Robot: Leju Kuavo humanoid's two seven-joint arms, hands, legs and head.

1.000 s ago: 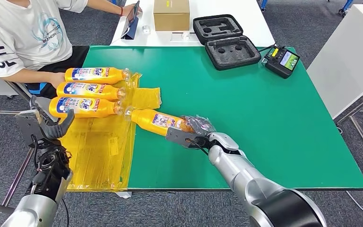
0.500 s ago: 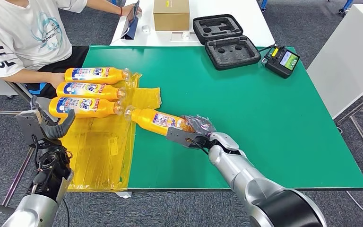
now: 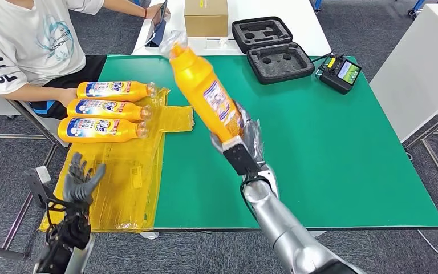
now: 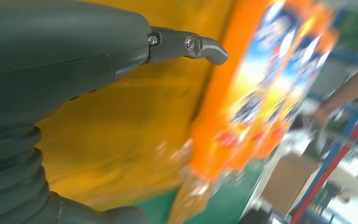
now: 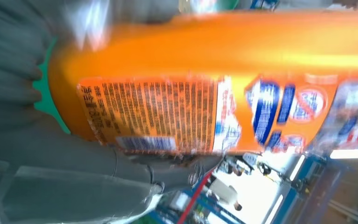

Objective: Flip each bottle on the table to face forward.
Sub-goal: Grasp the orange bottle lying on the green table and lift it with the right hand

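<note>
My right hand (image 3: pixel 240 145) grips the base of an orange bottle (image 3: pixel 205 91) and holds it raised above the green table (image 3: pixel 319 142), its wrapped cap end tilted up toward the far left. The right wrist view shows that bottle's back label (image 5: pixel 168 112) close up. Three more orange bottles (image 3: pixel 104 108) lie side by side on a yellow plastic sheet (image 3: pixel 125 177) at the table's left, front labels up. My left hand (image 3: pixel 80 180) hangs open over the yellow sheet at the table's near left corner; its wrist view shows the blurred lying bottles (image 4: pixel 256 102).
A person in a white shirt (image 3: pixel 28 45) sits at the far left, a hand near the lying bottles. A black foam case (image 3: pixel 272 50), a remote with a screen (image 3: pixel 340 73) and a cardboard box (image 3: pixel 206 17) stand at the back.
My right hand has lifted the bottle off the table and swung it up. My left hand has dropped lower and turned, fingers now spread upward.
</note>
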